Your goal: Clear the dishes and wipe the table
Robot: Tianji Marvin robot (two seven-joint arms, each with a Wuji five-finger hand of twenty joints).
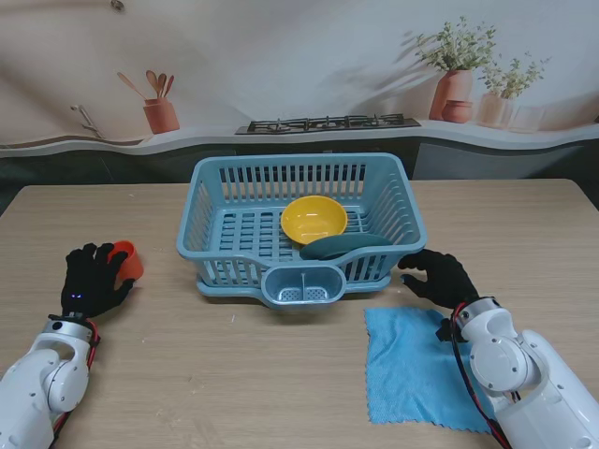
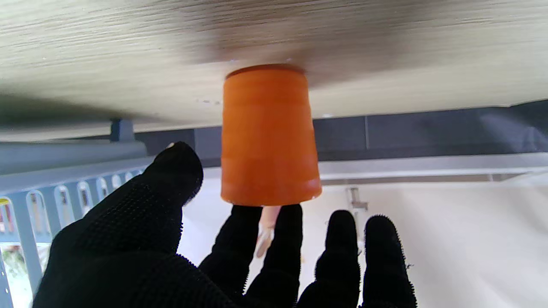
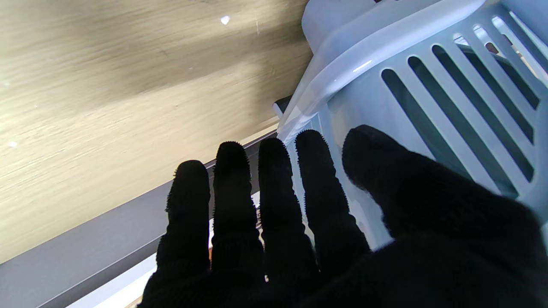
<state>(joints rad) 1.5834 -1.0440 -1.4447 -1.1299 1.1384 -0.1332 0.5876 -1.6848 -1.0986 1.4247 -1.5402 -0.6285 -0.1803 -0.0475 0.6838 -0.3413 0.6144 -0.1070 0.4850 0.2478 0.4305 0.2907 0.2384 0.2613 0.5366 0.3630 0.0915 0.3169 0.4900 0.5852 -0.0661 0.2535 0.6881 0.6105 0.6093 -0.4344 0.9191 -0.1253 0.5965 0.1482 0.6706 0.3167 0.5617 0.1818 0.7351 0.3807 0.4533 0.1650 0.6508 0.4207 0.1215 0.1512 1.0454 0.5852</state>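
As it stands at centre of the wooden bench, the blue slatted dish basket has its long axis running left to right, with a small cutlery pocket on the wall nearest to me. Inside it lie a yellow bowl, mouth up, and a dark teal plate leaning against the near wall, its long axis left to right.

A light blue cloth lies flat on the bench nearer to me and to the right of the basket, roughly square, one corner partly under the right arm.

The orange cup stands on the bench well to the left of the basket. It is plain, ridged and tapered, mouth up, long axis vertical; the left wrist view shows its narrow base seated on the bench surface.

The left hand, in a black glove, is just beside the cup on its left; its fingers are spread wide and the thumb is apart from the cup wall, so nothing is gripped. Whether any fingertip touches the rim cannot be told.

The right hand, also gloved, sits by the basket's near right corner, fingers straight and side by side, thumb apart, holding nothing.
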